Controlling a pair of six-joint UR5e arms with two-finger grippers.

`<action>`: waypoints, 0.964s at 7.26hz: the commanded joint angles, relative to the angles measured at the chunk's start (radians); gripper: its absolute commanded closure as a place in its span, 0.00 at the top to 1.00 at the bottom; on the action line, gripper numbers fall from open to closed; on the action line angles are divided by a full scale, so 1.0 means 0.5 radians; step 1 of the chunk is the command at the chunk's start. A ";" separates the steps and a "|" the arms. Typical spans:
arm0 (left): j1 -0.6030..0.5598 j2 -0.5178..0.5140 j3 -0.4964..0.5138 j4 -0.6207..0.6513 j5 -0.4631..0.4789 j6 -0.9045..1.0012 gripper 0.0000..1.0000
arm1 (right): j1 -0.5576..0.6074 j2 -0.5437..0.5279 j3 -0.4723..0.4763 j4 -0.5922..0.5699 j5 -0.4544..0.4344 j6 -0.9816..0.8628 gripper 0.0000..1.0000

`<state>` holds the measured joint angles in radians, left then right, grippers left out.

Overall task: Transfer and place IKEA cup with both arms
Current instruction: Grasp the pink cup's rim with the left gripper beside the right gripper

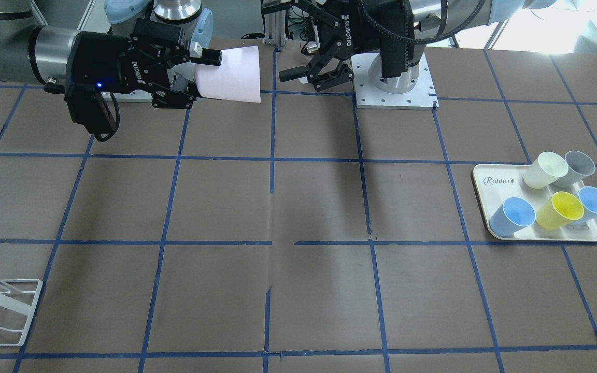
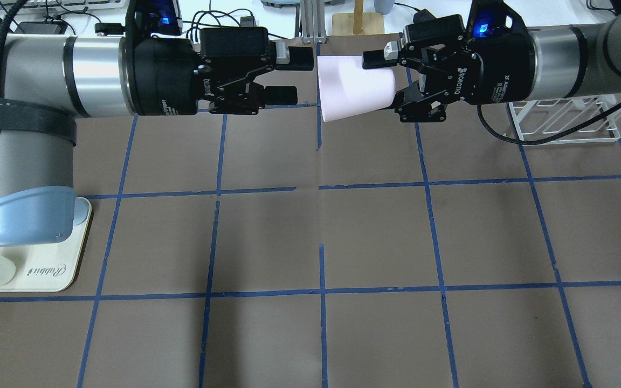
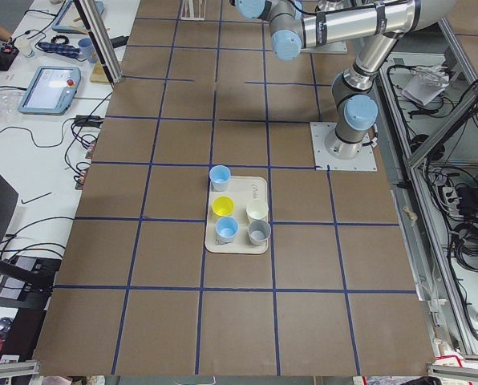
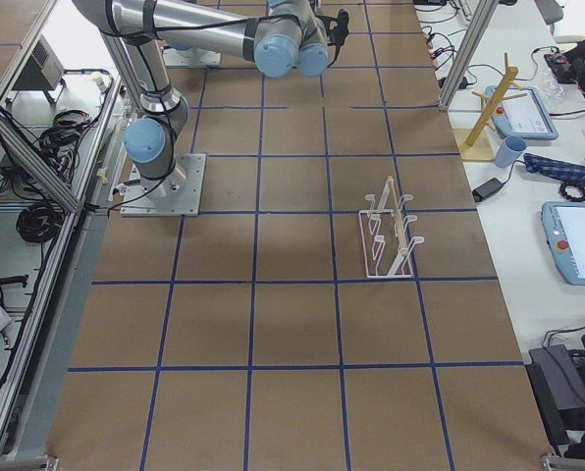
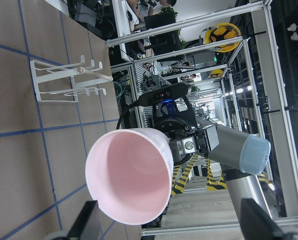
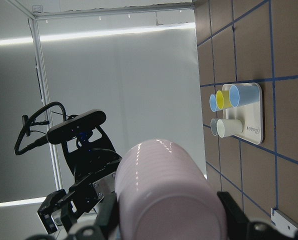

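Observation:
The pale pink IKEA cup [image 2: 356,89] hangs on its side above the far middle of the table, with its open mouth toward my left gripper. My right gripper [image 2: 391,83] is shut on its narrow base end. In the front-facing view the cup [image 1: 231,75] is in the right gripper [image 1: 200,77]. My left gripper [image 2: 302,77] is open just off the cup's rim and not touching it; it also shows in the front-facing view [image 1: 303,77]. The left wrist view looks into the cup's mouth [image 5: 129,182]. The right wrist view shows the cup's wall [image 6: 164,190] between its fingers.
A cream tray [image 1: 485,176] with blue, yellow, cream and grey cups sits on the table on my left side; its corner shows in the overhead view [image 2: 46,269]. A white wire rack [image 2: 564,124] stands on my right side, also seen in the front-facing view [image 1: 3,311].

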<state>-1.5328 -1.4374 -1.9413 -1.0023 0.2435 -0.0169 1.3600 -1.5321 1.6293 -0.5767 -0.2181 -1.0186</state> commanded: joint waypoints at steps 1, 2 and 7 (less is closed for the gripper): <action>-0.012 -0.006 -0.005 0.017 -0.015 -0.018 1.00 | -0.002 -0.007 0.000 0.030 0.001 0.006 0.19; -0.015 -0.006 -0.001 0.017 -0.036 -0.018 1.00 | 0.001 -0.007 0.000 0.034 0.001 0.006 0.19; -0.091 -0.015 -0.005 0.142 -0.039 -0.015 0.98 | 0.023 -0.007 -0.010 0.089 0.001 0.006 0.18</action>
<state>-1.5711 -1.4445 -1.9435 -0.9496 0.2218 -0.0246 1.3710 -1.5355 1.6268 -0.5429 -0.2178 -1.0155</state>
